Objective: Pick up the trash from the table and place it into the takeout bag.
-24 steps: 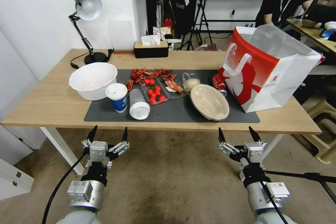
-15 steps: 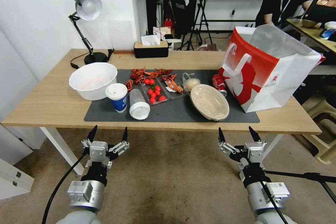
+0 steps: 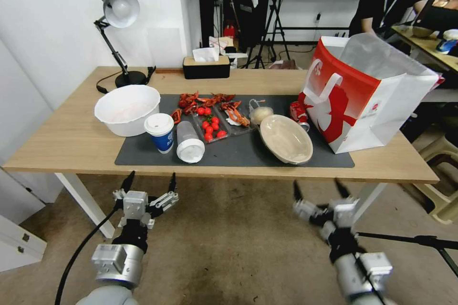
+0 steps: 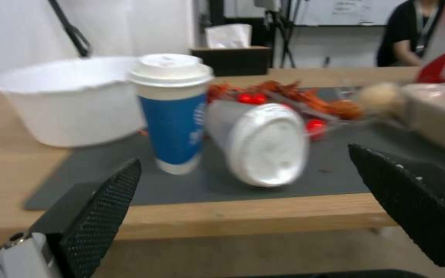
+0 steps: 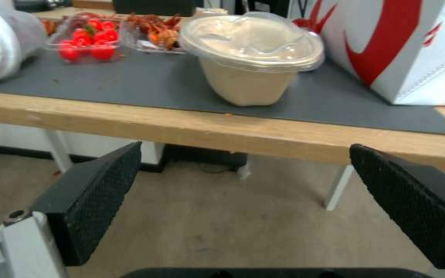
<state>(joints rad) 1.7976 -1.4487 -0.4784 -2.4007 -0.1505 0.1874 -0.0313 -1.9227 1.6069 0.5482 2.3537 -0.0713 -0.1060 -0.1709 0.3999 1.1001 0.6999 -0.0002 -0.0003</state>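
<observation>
Bare brown floor fills the lower half of the head view, where both hands hang below the bench's (image 3: 71, 143) near edge with open room around them: the left hand (image 3: 149, 182) at lower left and the right hand (image 3: 318, 189) at lower right, each released with fingers spread wide and holding nothing. Across the middle of the frame the dark mat (image 3: 238, 152) carries the trash. At its left end the paper cup (image 3: 159, 132) stands upright, and the clear cup (image 3: 188, 141) lies on its side just beside it, lid toward the near edge. Right of centre sits the oval bowl (image 3: 286, 138), with the bagged bun (image 3: 260, 113) close behind it and the red can (image 3: 298, 113) wedged between bowl and bag. The takeout bag (image 3: 367, 93) stands open at the right end, partly on the mat. Trays of tomatoes (image 3: 210, 127) and crayfish (image 3: 235, 115) crowd the mat's centre between cups and bowl. A white tub (image 3: 126, 109) sits at the mat's left edge, near the paper cup. A desk lamp (image 3: 117, 33) and tissue box (image 3: 206, 66) line the far edge at upper left and centre.
</observation>
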